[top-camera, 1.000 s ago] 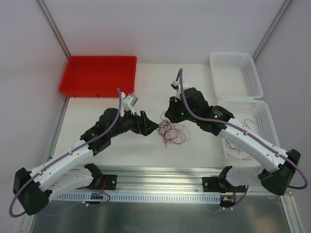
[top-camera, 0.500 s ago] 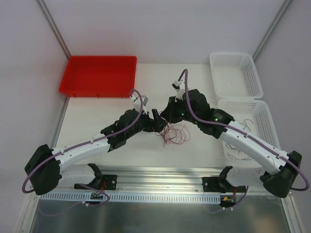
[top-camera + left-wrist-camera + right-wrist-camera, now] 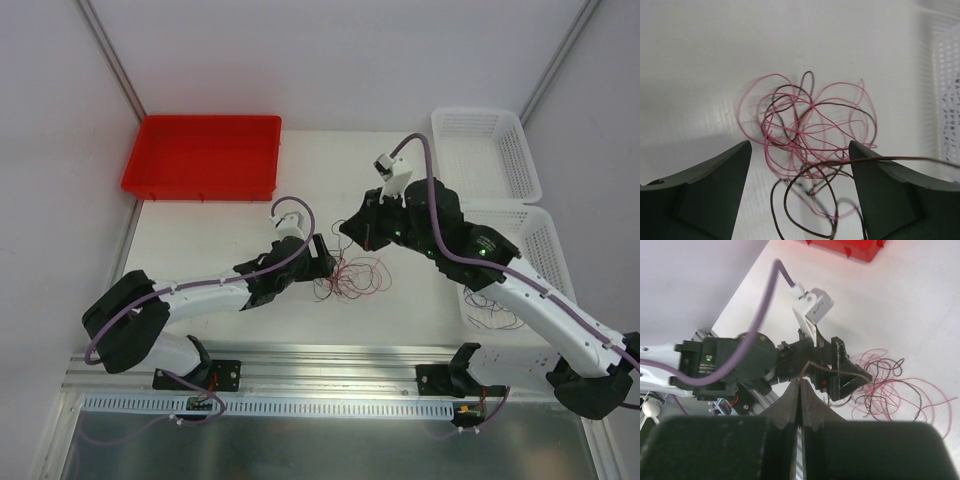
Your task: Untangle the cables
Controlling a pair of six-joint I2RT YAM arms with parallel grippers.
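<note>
The cables [image 3: 356,276] lie as a small tangle of pink and dark wires at the table's middle; the tangle also shows in the left wrist view [image 3: 805,127] and the right wrist view [image 3: 892,385]. My left gripper [image 3: 325,262] is open, low at the tangle's left edge, with its jaws either side of the near loops [image 3: 799,150]. My right gripper [image 3: 352,231] is shut [image 3: 801,382] on one dark brown cable [image 3: 840,371]. It holds the cable above the left gripper. The cable [image 3: 900,159] stretches over my left gripper's right finger [image 3: 890,200] down to the tangle.
A red tray [image 3: 205,150] stands at the back left. Two white baskets stand on the right; the far one [image 3: 485,150] holds nothing that I can see. The near one [image 3: 545,240] holds a few loose wires [image 3: 495,310]. A metal rail [image 3: 330,405] runs along the near edge.
My left gripper has come down to the tangle. My right gripper has moved slightly up and right, lifting the dark cable.
</note>
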